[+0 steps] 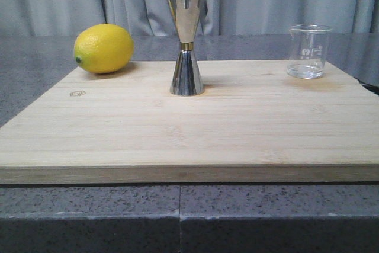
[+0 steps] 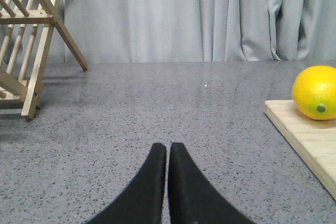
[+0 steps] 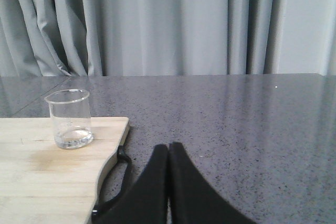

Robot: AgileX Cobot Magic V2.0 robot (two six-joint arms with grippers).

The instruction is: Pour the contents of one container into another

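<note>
Your wooden board (image 1: 177,140) holds the steel jigger (image 1: 186,39) upright at centre, glass beaker (image 1: 308,51) at its right corner (an easy reach); left gripper (image 2: 168,153) and right gripper (image 3: 168,153) rest closed, empty.

Glass beaker (image 1: 308,51): white printed measuring marks on wall, too small to read. Wooden board (image 1: 189,128): small stamped emblem near left edge, below lemon (image 1: 103,48); not legible. No other text, brand or number readable.
</note>
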